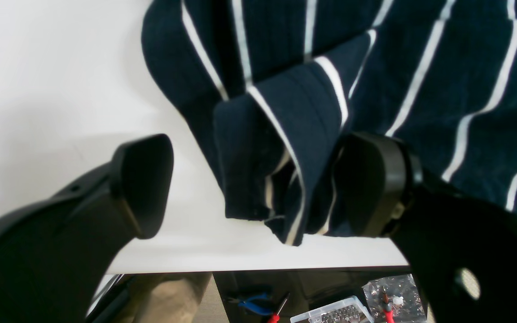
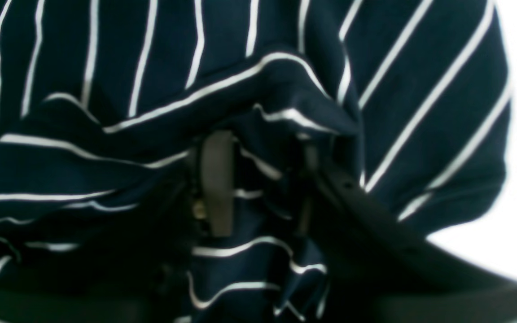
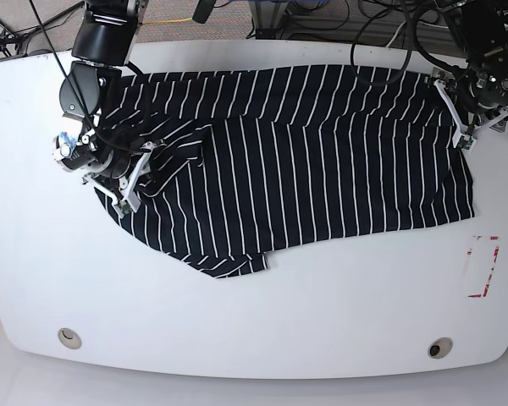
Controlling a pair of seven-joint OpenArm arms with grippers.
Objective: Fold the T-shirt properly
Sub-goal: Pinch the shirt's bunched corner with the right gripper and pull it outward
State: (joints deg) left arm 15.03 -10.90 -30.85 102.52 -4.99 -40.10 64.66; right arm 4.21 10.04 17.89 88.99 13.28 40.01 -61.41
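Both arms are black and jointed with white brackets near the wrists and dark cables trailing off, the left tool [image 1: 258, 188] showing matte black fingers [image 1: 144, 184] with rounded pads, small screw holes and one round opening in its frame.

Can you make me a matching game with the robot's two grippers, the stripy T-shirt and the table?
Things:
1. left gripper
2. right gripper
3. T-shirt
4. table

States:
A. white, with the cloth lying on it
B. dark with thin white stripes, spread out and rumpled
C. open, at a bunched corner of cloth
D. closing into a fold of cloth

Pairs: 1-C, 2-D, 3-B, 4-A
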